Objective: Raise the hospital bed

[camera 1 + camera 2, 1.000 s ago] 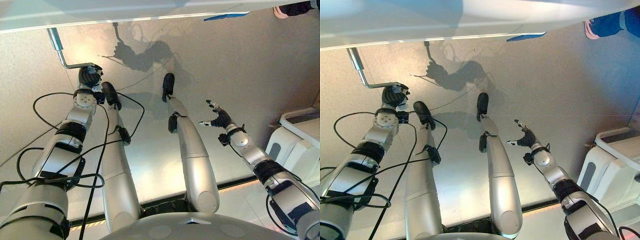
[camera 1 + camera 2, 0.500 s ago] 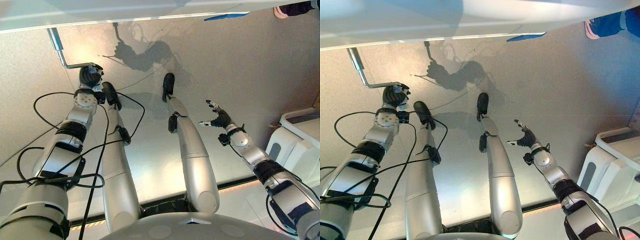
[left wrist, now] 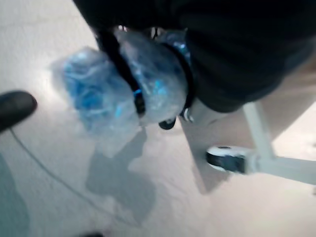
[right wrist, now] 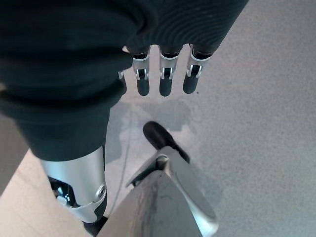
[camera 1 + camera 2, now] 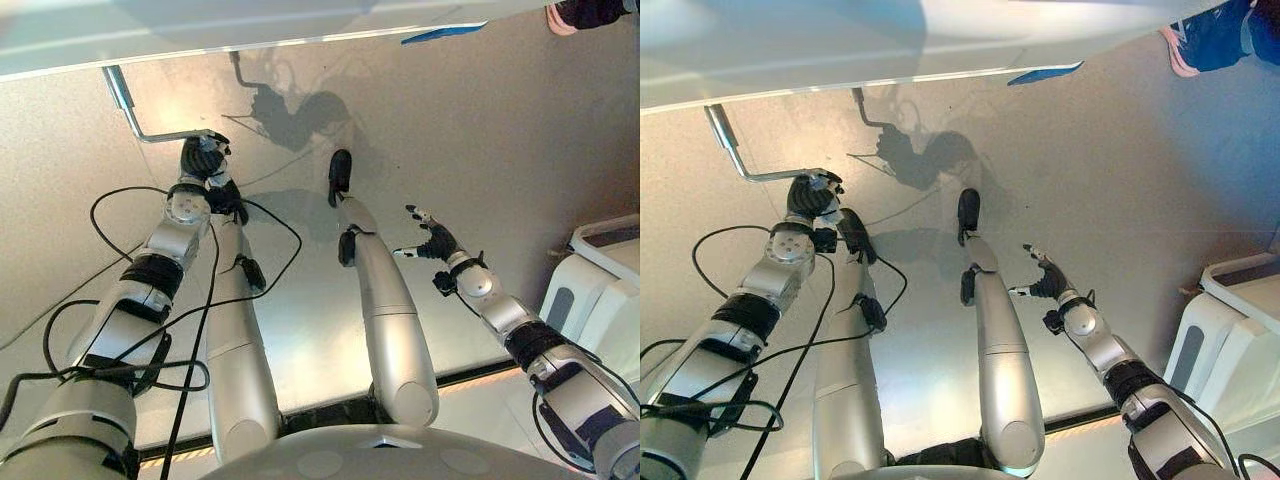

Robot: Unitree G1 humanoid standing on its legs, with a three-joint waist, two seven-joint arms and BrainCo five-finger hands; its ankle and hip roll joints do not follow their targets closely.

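Left eye view, left hand [image 5: 203,158] gripping crank handle [image 5: 150,128]

bare polished metal crank handle [image 5: 750,170]; smooth pale glossy bed panel [image 5: 200,25]; matt speckled floor [image 5: 480,130]; crinkly clear plastic wrap [image 3: 113,89] in the left robot hand.

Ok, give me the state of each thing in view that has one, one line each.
Bent silver metal crank handle: sticking out from under the white bed edge, gripped at its end.
Left robot hand: shut on the crank handle.
Right robot hand: open, fingers spread, above the floor.
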